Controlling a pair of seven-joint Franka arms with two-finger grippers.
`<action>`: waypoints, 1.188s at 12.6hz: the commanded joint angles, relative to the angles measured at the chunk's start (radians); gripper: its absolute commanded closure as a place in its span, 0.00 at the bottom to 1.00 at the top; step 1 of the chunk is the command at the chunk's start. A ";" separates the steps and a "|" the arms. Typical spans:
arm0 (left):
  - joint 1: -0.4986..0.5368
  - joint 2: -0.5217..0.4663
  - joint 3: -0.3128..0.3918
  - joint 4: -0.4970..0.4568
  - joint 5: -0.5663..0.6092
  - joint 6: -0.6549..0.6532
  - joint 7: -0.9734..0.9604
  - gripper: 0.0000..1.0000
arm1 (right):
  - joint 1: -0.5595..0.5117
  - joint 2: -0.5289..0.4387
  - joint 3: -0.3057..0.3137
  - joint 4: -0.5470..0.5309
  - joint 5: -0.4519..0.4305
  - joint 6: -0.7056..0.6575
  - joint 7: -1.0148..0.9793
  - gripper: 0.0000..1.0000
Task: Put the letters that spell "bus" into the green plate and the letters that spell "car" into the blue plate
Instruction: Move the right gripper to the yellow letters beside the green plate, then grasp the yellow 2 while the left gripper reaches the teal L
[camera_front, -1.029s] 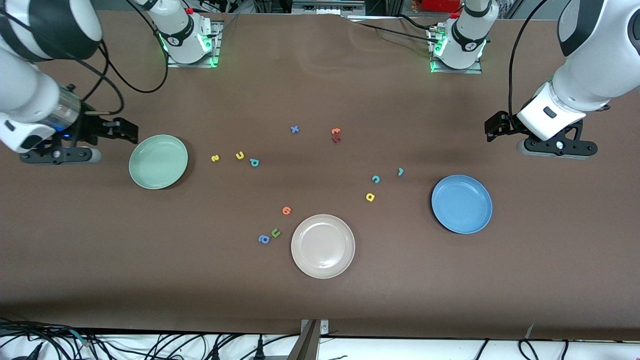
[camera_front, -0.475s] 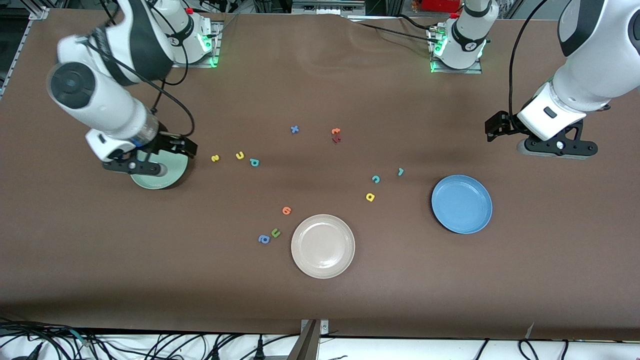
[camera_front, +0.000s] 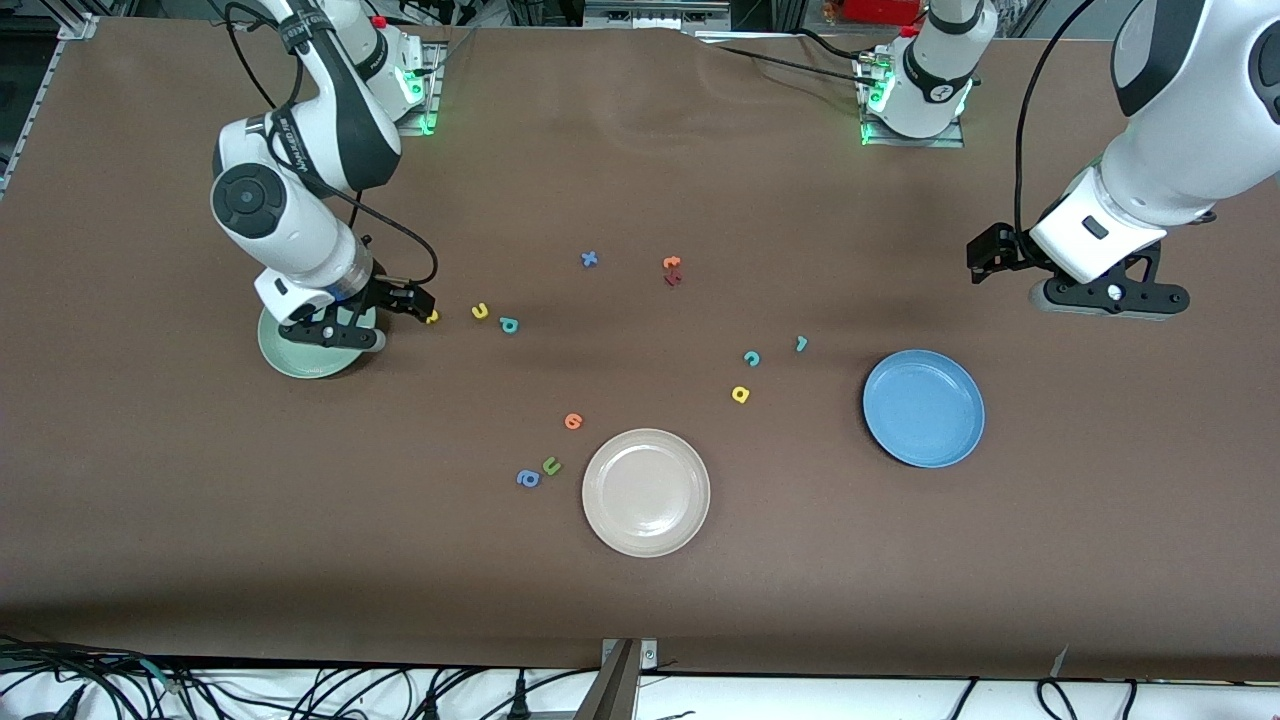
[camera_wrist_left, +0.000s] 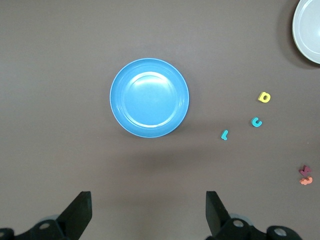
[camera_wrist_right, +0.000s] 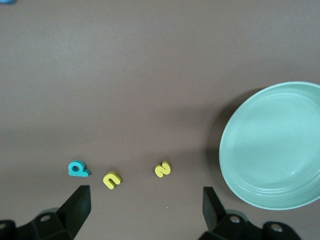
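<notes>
My right gripper (camera_front: 328, 335) (camera_wrist_right: 145, 205) hangs open and empty over the rim of the green plate (camera_front: 298, 362) (camera_wrist_right: 275, 145), on the side toward the letters. The yellow s (camera_front: 432, 318) (camera_wrist_right: 162, 169), yellow u (camera_front: 480, 311) (camera_wrist_right: 112, 179) and teal b (camera_front: 509, 324) (camera_wrist_right: 77, 169) lie in a row beside that plate. The teal c (camera_front: 751, 358) (camera_wrist_left: 256, 122), yellow a (camera_front: 740, 394) (camera_wrist_left: 264, 97) and teal r (camera_front: 801, 343) (camera_wrist_left: 224, 134) lie beside the blue plate (camera_front: 923, 407) (camera_wrist_left: 149, 97). My left gripper (camera_front: 1110, 298) (camera_wrist_left: 148, 207) waits open over bare table by the blue plate.
A beige plate (camera_front: 646, 492) sits nearest the front camera. Near it lie an orange letter (camera_front: 573, 421), a green u (camera_front: 551, 465) and a blue rounded letter (camera_front: 528, 479). A blue x (camera_front: 589, 259) and an orange and a dark red letter (camera_front: 672, 270) lie toward the bases.
My right arm has swung in from its end of the table, over the green plate and toward the yellow s. The left arm has barely moved.
</notes>
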 joint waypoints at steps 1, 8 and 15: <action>-0.002 0.004 -0.004 0.012 0.026 -0.022 0.011 0.00 | -0.009 0.020 0.010 -0.018 0.015 0.020 0.010 0.01; -0.010 0.015 -0.006 0.003 0.026 -0.022 0.016 0.00 | -0.007 0.084 0.012 -0.046 0.012 0.097 0.004 0.01; -0.085 0.129 -0.006 0.008 0.028 0.027 -0.018 0.00 | -0.009 0.198 0.007 -0.061 -0.013 0.221 -0.050 0.01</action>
